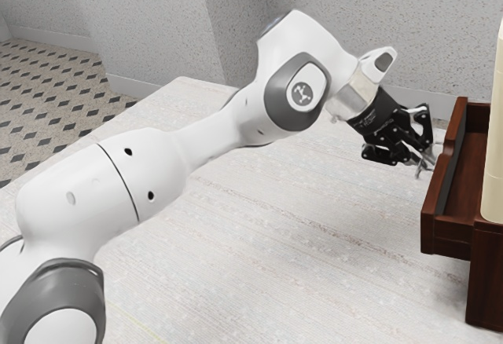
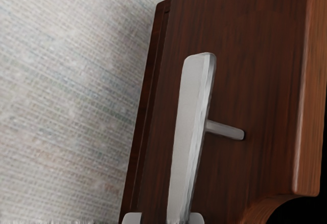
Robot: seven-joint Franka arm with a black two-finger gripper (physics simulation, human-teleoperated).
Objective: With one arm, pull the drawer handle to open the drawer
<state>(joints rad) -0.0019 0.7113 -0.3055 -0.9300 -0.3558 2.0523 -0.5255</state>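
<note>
One arm's point(image 1: 149, 175) tool point(image 1: 426, 163) spreads two fingers point(image 2: 132, 218) around one handle point(image 2: 188, 132) on one open drawer point(image 1: 437, 238).

We are viewing a pale, faintly streaked table point(image 1: 306, 242), where a dark reddish-brown wooden cabinet point(image 1: 483, 285) is standing.

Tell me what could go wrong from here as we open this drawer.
My gripper stands open with a gap on one side of the handle, so a pull now might slip off rather than move it. The drawer already sticks out of its cabinet, so a hard pull could perhaps bring it out too far.
</note>
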